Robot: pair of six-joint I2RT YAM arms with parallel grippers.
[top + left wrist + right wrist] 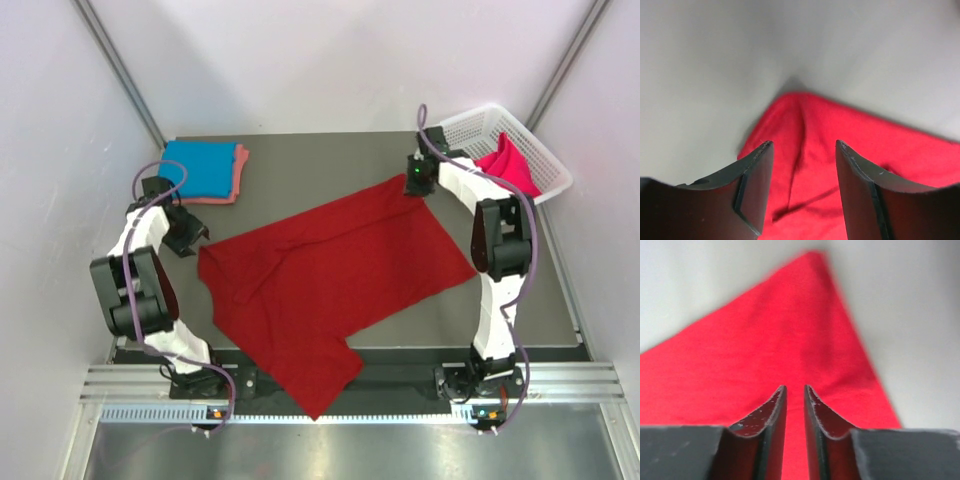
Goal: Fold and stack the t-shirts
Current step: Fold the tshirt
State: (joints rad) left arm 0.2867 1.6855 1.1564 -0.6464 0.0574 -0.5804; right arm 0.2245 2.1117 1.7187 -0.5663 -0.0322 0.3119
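Observation:
The dark red t-shirt (340, 265) lies spread across the table, with one end hanging over the near edge. My left gripper (192, 241) (804, 143) stands open over its left corner (805, 125), and the cloth lies loose below the fingers. Over the far right corner (810, 300), my right gripper (418, 184) (795, 387) has its jaws drawn close with a narrow gap, and flat red cloth shows through. A folded bright blue t-shirt (203, 167) lies on a salmon pink one (240, 170) at the back left. The hot pink t-shirt (508, 166) sits in the basket.
A white lattice basket (480, 128) stands at the table's back right corner, close behind my right arm. White walls close in the table on both sides and at the back. The metal rail runs along the near edge (400, 385).

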